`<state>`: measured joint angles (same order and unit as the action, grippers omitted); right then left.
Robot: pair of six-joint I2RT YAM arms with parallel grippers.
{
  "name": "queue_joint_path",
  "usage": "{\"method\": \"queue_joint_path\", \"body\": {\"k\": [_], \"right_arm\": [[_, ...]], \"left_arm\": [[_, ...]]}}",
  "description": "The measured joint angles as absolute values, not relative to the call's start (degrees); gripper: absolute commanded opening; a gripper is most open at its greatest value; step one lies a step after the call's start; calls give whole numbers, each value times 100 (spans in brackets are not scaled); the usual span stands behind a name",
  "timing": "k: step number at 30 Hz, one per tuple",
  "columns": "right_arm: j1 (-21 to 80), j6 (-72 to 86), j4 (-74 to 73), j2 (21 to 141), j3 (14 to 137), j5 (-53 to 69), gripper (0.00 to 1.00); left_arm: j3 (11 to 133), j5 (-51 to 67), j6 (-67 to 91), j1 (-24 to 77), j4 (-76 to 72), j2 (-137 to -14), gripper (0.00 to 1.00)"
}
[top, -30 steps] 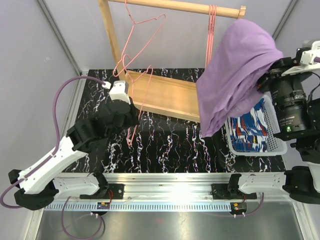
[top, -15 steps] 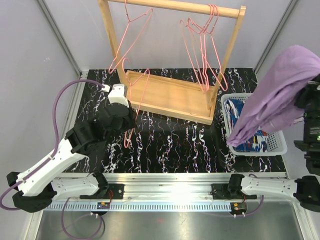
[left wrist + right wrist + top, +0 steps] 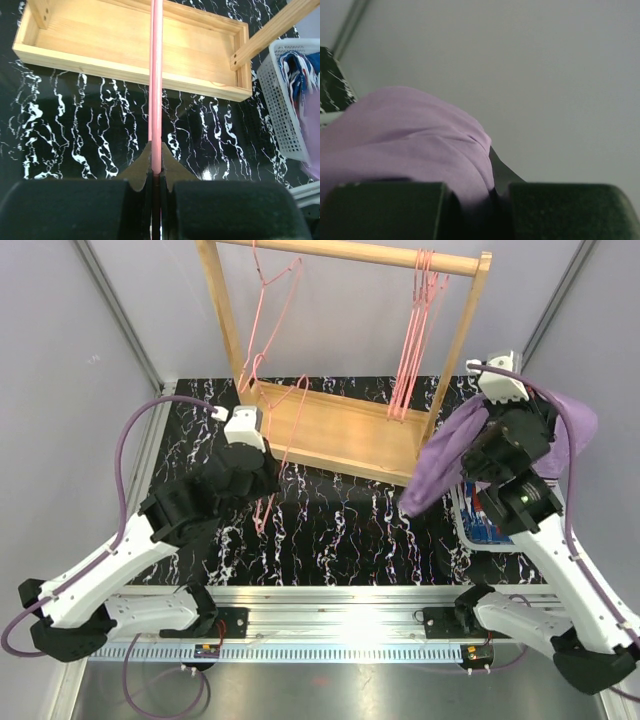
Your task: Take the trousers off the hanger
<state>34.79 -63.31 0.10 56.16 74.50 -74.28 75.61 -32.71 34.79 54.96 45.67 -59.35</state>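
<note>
Top external view shows the left arm reaching toward 12 o'clock over the black marbled table [image 3: 340, 525]; its left pincer [image 3: 156, 172] is clamped narrowly on the wire of a pink hanger [image 3: 156, 75], which is off the wooden rack [image 3: 340, 425] standing at 12 o'clock; a bunch of further pink hangers [image 3: 410, 340] crowds the right end of the rail. At about 3 o'clock the right arm is raised; its right pincer [image 3: 487, 200] is closed with a fold of the lilac trousers [image 3: 440, 460] nipped between the fingers; the cloth is off the rail and drapes down from the arm toward the rack's right post; whether it touches the post I cannot tell. Beneath it, at 3 o'clock on the table, sits a white mesh basket [image 3: 282, 110]; the blue patterned trousers [image 3: 300, 75] lie bunched inside it.
</note>
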Motion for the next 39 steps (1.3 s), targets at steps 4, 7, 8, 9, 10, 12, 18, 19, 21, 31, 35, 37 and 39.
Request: {"method": "queue_joint_path", "body": {"k": [4,7,8,9,10,12,18,19,21,31,35,37,39], "right_arm": [[2495,-5509,-333,5411,6842,-7185,0],[2244,-5472,47,5033,6665,-7205,0],[2215,-5507,246,4901,6652,-7234,0],[2198,-5561,458,4786,6652,-7253,0],[2187,-5653,648,4713,6650,-7266,0],[2154,-5918,1138,4567,6643,-7303,0],[2088,-7004,2185,4475,6726,-7323,0],[2080,-7135,2202,4480,6744,-7321,0],[2045,-7336,2244,4471,6689,-7330,0],[620,-4958,165,5100,5277,-7043,0],[403,-4016,-493,5242,5011,-6932,0],[397,-3828,-548,5170,5009,-6930,0],[388,-3789,-506,5006,5022,-6934,0]], "left_arm": [[7579,-3131,3454,5489,4392,-6139,0],[7697,-3052,3404,5489,4322,-6375,0],[7728,-3030,3385,5489,4292,-6442,0],[7736,-3017,3361,5489,4254,-6479,0],[7736,-3006,3330,5489,4222,-6510,0],[7736,-2995,3277,5485,4204,-6530,0],[7708,-2998,3144,5435,4077,-6499,0],[7677,-2995,3131,5424,4045,-6477,0],[7566,-2993,3103,5406,3951,-6392,0],[7277,-2668,2993,5352,3625,-6246,0],[7050,-2578,2956,5352,3603,-6117,0],[6969,-2569,2923,5339,3610,-6047,0],[6923,-2565,2884,5299,3612,-6003,0]]}}
